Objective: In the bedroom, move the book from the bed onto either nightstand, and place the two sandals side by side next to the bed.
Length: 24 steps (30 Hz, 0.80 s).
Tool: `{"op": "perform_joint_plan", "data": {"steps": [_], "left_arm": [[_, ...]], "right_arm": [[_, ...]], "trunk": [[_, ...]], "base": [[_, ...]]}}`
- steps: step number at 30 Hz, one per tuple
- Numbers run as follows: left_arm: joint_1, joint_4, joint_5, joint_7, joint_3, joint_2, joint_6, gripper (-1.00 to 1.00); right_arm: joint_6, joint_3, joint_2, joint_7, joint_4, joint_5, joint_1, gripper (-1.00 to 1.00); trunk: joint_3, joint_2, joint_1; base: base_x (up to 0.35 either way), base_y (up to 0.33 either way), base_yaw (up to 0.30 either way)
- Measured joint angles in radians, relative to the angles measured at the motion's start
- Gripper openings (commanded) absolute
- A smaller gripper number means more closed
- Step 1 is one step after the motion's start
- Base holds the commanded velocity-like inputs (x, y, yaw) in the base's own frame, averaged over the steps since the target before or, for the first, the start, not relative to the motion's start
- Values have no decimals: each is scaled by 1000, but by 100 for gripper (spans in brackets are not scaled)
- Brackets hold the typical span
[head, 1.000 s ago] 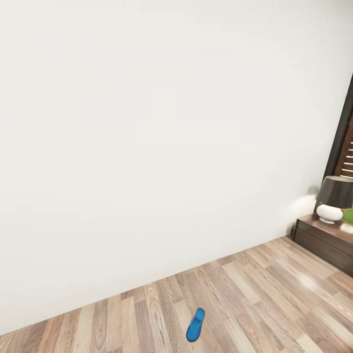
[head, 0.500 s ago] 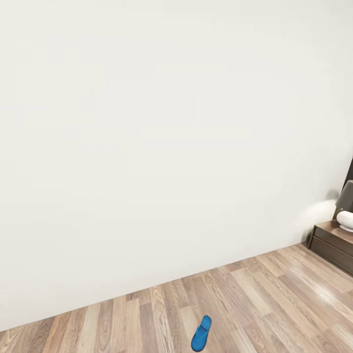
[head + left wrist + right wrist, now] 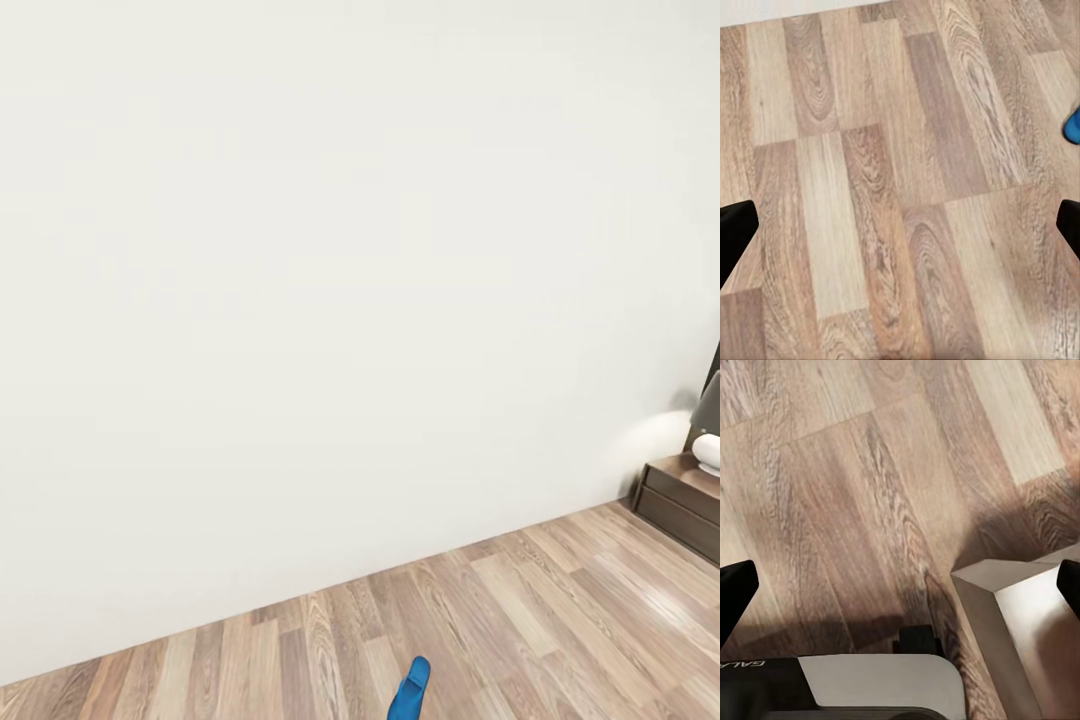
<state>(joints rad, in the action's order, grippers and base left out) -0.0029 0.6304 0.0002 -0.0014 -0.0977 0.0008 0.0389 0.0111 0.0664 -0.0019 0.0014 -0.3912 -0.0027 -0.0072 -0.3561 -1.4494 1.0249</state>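
My 2 left fingertips (image 3: pixel 735 232) stand wide apart over wood-plank floor (image 3: pixel 892 195). A blue sandal (image 3: pixel 1074 126) pokes in at the edge.

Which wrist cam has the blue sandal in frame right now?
The left wrist one: a sliver of the blue sandal sits at its frame edge, past the open left gripper. The right wrist camera sees wood floor and robot parts.

I see a matt, smooth white wall (image 3: pixel 300 300) above a wood-plank floor (image 3: pixel 560 620) with strong grain and a soft sheen. The sandal (image 3: pixel 408 692) looks like smooth blue plastic or rubber. The nightstand (image 3: pixel 685 505) is dark, glossy-topped wood.
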Motion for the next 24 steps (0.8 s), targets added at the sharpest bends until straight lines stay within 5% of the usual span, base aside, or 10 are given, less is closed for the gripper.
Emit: {"op": "perform_joint_plan", "data": {"steps": [8, 24], "left_arm": [[0, 0, 0, 0, 0, 0, 0, 100], [0, 0, 0, 0, 0, -1, 1, 100]], "right_arm": [[0, 0, 0, 0, 0, 0, 0, 100], [0, -1, 0, 0, 0, 0, 0, 100]], "trunk": [[0, 0, 0], [0, 0, 0]], "base": [[6, -1, 60], [8, 0, 261]]}}
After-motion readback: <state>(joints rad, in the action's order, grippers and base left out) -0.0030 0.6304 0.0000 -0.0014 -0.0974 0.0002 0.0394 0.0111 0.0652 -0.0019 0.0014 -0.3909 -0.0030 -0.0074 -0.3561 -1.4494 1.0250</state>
